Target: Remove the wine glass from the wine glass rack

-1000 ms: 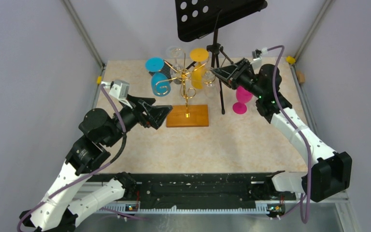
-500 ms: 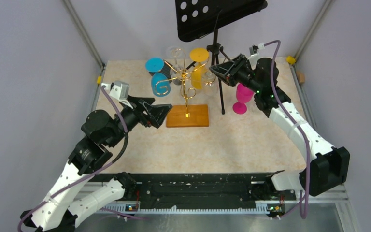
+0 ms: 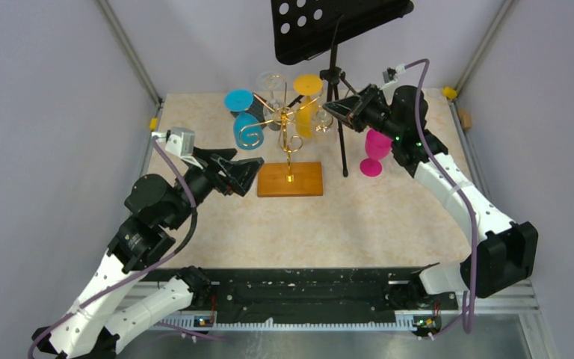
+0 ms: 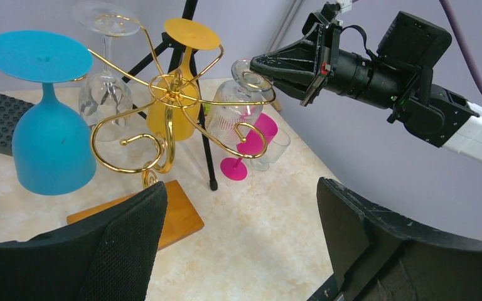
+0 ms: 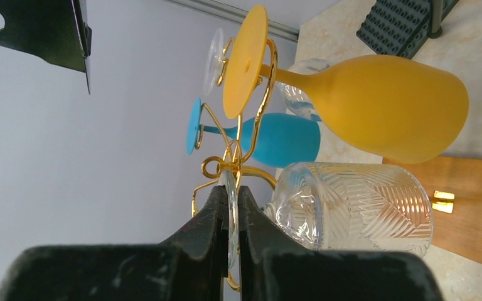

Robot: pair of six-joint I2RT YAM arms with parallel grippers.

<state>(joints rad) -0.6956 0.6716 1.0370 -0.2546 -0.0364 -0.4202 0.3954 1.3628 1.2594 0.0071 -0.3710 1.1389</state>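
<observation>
Your right gripper (image 5: 230, 197) pinched foot of clear wine glass (image 5: 351, 207); bowl hung straight below on wine glass rack (image 3: 290, 179); left gripper (image 4: 238, 213) spread, farther off.

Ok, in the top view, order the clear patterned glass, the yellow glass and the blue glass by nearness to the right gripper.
1. The clear patterned glass: foot pinched in the right gripper, on the right side of the rack.
2. The yellow glass: hanging just left of it.
3. The blue glass: far left side.

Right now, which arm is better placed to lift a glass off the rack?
Right: the right gripper is shut on the clear glass hanging on the rack; the left gripper is open, apart from it.
</observation>
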